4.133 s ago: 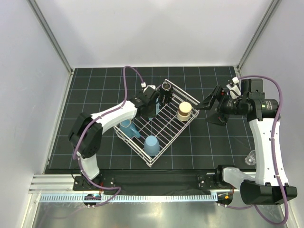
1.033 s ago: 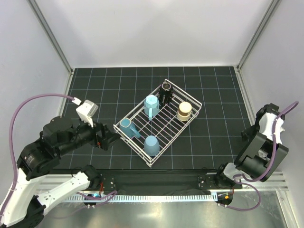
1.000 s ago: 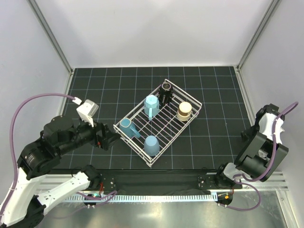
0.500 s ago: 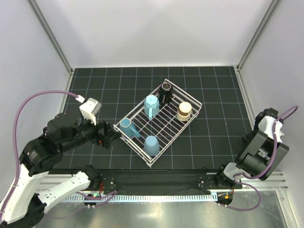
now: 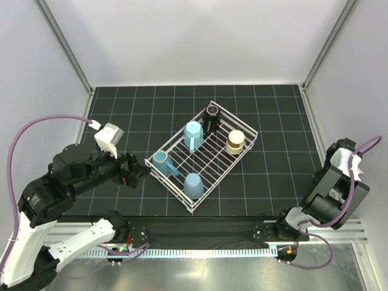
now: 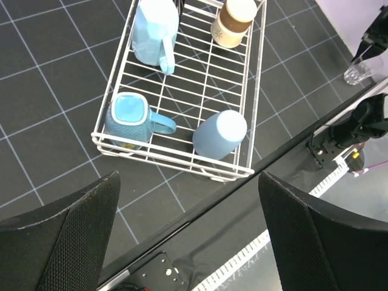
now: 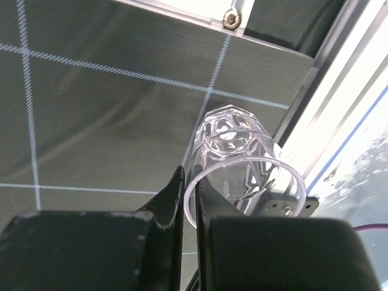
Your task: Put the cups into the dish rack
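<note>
Drawn back, left tool (image 6: 188, 182) gapes; right tool (image 7: 189, 185) pinches clear glass (image 7: 237, 151) rim, hidden from overhead

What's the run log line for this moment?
dish rack: five cups inside | left hand: open, empty | right hand: shut on clear glass rim | left to load: clear glass

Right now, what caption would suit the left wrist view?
Cups fill the dish rack under the open left gripper; one clear glass sits outside, far right.
</note>
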Robot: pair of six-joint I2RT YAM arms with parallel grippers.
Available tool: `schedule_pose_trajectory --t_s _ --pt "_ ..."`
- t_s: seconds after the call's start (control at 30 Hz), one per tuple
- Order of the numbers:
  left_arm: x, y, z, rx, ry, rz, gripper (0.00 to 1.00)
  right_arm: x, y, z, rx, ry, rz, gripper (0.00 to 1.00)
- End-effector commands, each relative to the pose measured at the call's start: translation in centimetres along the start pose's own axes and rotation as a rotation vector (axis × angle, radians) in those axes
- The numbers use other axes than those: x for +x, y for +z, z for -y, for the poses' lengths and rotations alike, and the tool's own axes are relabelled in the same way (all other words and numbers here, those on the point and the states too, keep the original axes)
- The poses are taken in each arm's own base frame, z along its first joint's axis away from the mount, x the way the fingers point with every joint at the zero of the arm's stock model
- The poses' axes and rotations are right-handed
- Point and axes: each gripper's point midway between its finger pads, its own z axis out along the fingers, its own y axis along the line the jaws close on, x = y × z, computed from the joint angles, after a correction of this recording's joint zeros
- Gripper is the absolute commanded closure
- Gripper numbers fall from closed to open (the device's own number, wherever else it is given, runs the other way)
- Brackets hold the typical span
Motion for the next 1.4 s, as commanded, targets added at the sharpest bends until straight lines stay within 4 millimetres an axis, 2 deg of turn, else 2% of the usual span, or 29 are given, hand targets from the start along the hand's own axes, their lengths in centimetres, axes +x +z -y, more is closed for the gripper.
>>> schedule_pose_trajectory --t_s 0.0,0.1,0.2,0.3,0.33,0.4,0.43,0.47,0.5,0.57,0.6,0.67,0.7,0.73,0.77,0.8,0.83,0.87,0.9,0.93,0.97,1.0,1.03,1.1,1.13,1.17,1.27,1.37 --pt "-1.3 0.0 0.3 -0.003 -0.022 0.027 0.09 0.1 -0.3 -1.1 -0.05 0.034 -0.028 0.96" --pt "-1.9 0.8 1.6 0.055 -0.066 0.029 0.09 -0.1 -2.4 -3.1 -0.175 0.06 -0.04 0.96" --pt "-2.7 2.2 3.1 0.115 -0.089 0.019 0.09 -0.3 -6.8 -6.0 -0.347 0.057 -0.024 0.96" --pt "-3.9 2.7 3.9 0.141 -0.088 0.013 0.09 -0.3 -12.7 -8.8 -0.534 0.009 0.025 0.96" --pt "-4.9 3.2 4.3 0.145 -0.085 0.012 0.09 -0.4 -15.9 -9.8 -0.629 -0.009 0.057 0.96" --pt "-5.9 3.5 4.8 0.163 -0.084 0.02 0.09 1.6 -20.2 -11.9 -0.779 -0.077 0.043 0.96" --pt "-6.4 4.2 5.1 0.167 -0.087 0.012 0.08 1.8 -22.6 -12.7 -0.853 -0.101 0.063 0.96" --pt "-7.2 4.2 5.5 0.181 -0.093 0.029 0.08 3.2 -25.3 -13.6 -0.94 -0.134 0.072 0.96" --pt "-7.8 4.5 6.0 0.2 -0.097 0.041 0.07 3.8 -26.8 -14.1 -0.988 -0.148 0.07 0.96" --pt "-8.2 5.4 6.6 0.219 -0.126 0.035 0.07 5.4 -31.3 -15.1 -1.14 -0.201 0.061 0.96" --pt "-8.3 5.6 7.0 0.241 -0.139 0.03 0.07 7.3 -33.3 -15.7 -1.21 -0.246 0.024 0.96" --pt "-9.0 6.3 7.6 0.264 -0.18 0.035 0.07 9.1 -38.3 -16.5 -1.399 -0.332 0.03 0.96" --pt "-9.3 6.2 7.9 0.282 -0.194 0.037 0.06 11.0 -40.5 -16.6 -1.481 -0.396 0.01 0.96" --pt "-9.3 6.4 8.1 0.297 -0.206 0.031 0.06 11.9 -42.0 -16.6 -1.542 -0.414 -0.017 0.96" --pt "-9.8 6.4 8.3 0.305 -0.229 0.043 0.05 13.3 -44.6 -16.7 -1.658 -0.479 -0.05 0.96" --pt "-10.0 6.4 8.3 0.308 -0.237 0.052 0.05 14.5 -45.6 -17.0 -1.699 -0.513 -0.09 0.96" --pt "-10.3 6.4 8.1 0.296 -0.248 0.066 0.04 16.5 -46.8 -16.8 -1.742 -0.554 -0.177 0.96" --pt "-10.8 6.2 8.2 0.3 -0.259 0.091 0.04 17.9 -48.9 -16.5 -1.833 -0.618 -0.209 0.96" --pt "-10.8 6.4 8.1 0.297 -0.282 0.096 0.02 18.9 -49.4 -17.0 -1.853 -0.645 -0.25 0.96" --pt "-11.0 6.3 8.1 0.3 -0.297 0.11 0.02 20.9 -51.5 -16.3 -1.924 -0.695 -0.298 0.96" --pt "-11.5 6.0 8.2 0.315 -0.315 0.141 0.02 22.2 -51.8 -16.7 -1.934 -0.725 -0.344 0.96" --pt "-12.0 5.6 8.3 0.321 -0.313 0.165 0.02 23.0 -52.9 -15.9 -1.973 -0.749 -0.37 0.96" --pt "-11.7 5.8 8.2 0.317 -0.339 0.163 0.02 25.0 -54.5 -15.3 -2.04 -0.806 -0.41 0.96" --pt "-12.2 5.2 7.6 0.292 -0.371 0.208 0.01 27.1 -55.9 -14.3 -2.082 -0.848 -0.516 0.96" --pt "-12.0 5.3 7.3 0.277 -0.401 0.21 0.01 27.8 -57.3 -13.5 -2.15 -0.88 -0.528 0.96" --pt "-12.1 5.3 6.9 0.254 -0.421 0.226 0.01 29.6 -57.5 -13.2 -2.144 -0.92 -0.592 0.96" --pt "-11.9 4.5 6.5 0.25 -0.461 0.253 0.02 31.7 -58.5 -11.8 -2.187 -1.001 -0.651 0.96" --pt "-11.5 3.6 5.9 0.231 -0.49 0.276 0.02 32.6 -59.1 -11.0 -2.228 -1.017 -0.7 0.96"
